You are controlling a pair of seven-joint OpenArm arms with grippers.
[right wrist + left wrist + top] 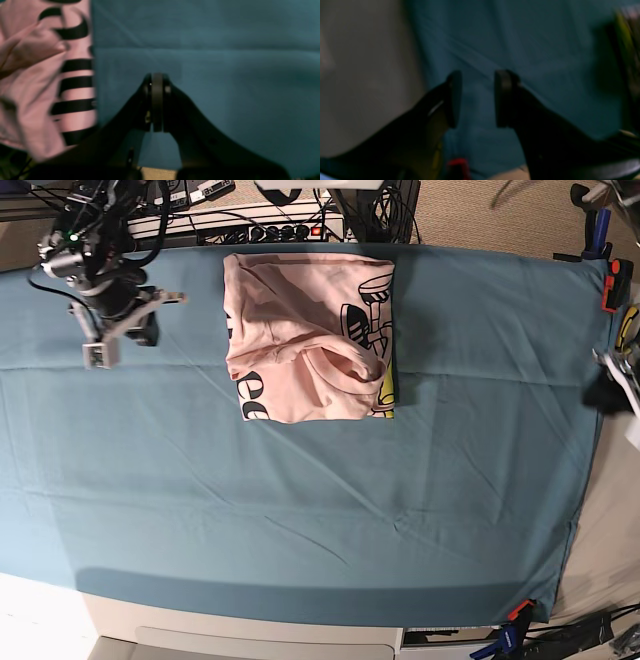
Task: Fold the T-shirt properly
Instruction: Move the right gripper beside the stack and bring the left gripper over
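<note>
The pale pink T-shirt [310, 340] lies folded into a rough square at the back middle of the teal cloth, with black lettering and a yellow-black print showing along its right and lower edges. In the right wrist view the T-shirt [37, 75] fills the left side, rumpled, with black stripes of print. My right gripper [157, 100] is shut with nothing between its pads, over bare cloth beside the shirt. Its arm [110, 310] stands at the back left. My left gripper [478, 100] is open and empty over bare cloth near the table's right edge; its arm [612, 390] barely shows.
The teal table cloth [300, 510] covers the whole table. Cables and a power strip [250, 220] run along the back edge. Clamps hold the cloth at the right edge [612, 285] and the front right corner [520, 612]. Pale floor [357, 75] shows beyond the cloth's edge.
</note>
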